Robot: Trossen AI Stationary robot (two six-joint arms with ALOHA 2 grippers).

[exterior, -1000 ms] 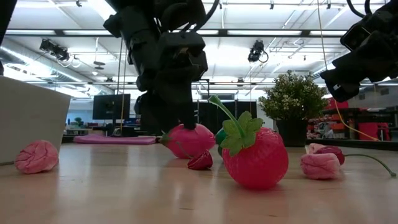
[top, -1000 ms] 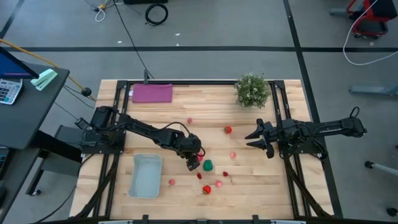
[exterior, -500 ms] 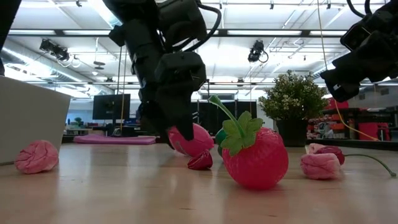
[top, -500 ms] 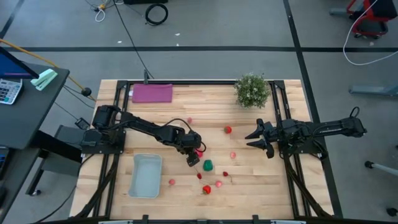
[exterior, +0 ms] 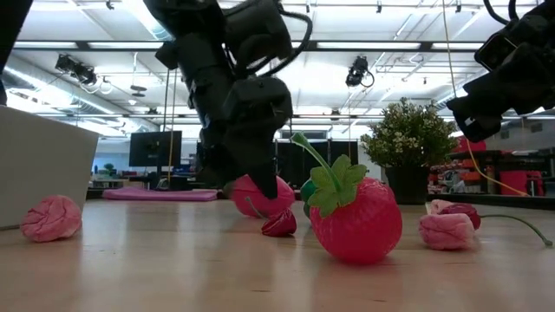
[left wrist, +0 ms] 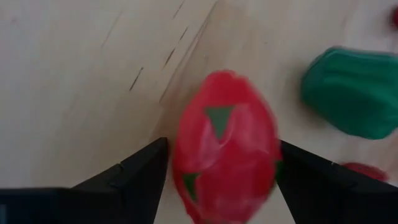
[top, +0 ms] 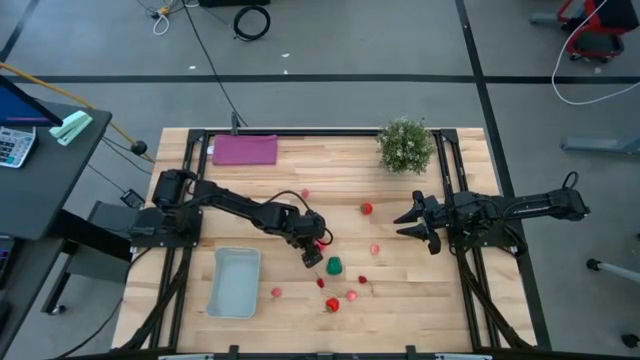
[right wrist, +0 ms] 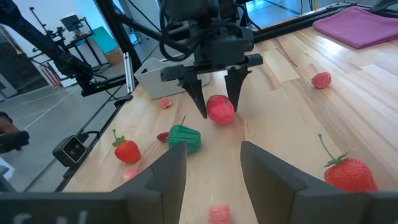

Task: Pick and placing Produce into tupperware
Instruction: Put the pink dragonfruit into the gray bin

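My left gripper (top: 313,252) stands over the middle of the table with its two fingers on either side of a red toy fruit with green flecks (left wrist: 227,146), also seen as the red fruit (right wrist: 219,109). A green toy vegetable (top: 334,265) lies just beside it. The translucent tupperware (top: 234,283) sits flat near the table's near left edge. More produce lies scattered: a strawberry (exterior: 355,217), pink pieces (top: 276,292) and small red ones (top: 367,208). My right gripper (top: 413,222) waits open above the table's right side. My left gripper straddles the red fruit with its two fingers part open, one finger (left wrist: 146,168) on each side of its middle (left wrist: 180,155). The fingers come from above, slanting down. The fruit (exterior: 258,195) sits low at the tabletop.
A bushy potted plant (top: 405,145) stands at the far right, and a flat purple sheet (top: 245,150) lies at the far left. Bare wood shows between the tupperware and the left gripper. The strawberry (top: 332,304) and a dark red piece (top: 321,283) lie toward the near edge.
My left gripper has moved a little toward the table's far edge and tipped over the red fruit. The fruit, partly hidden under the gripper a second ago in the high view, still shows beside its fingers. My right arm has kept still.
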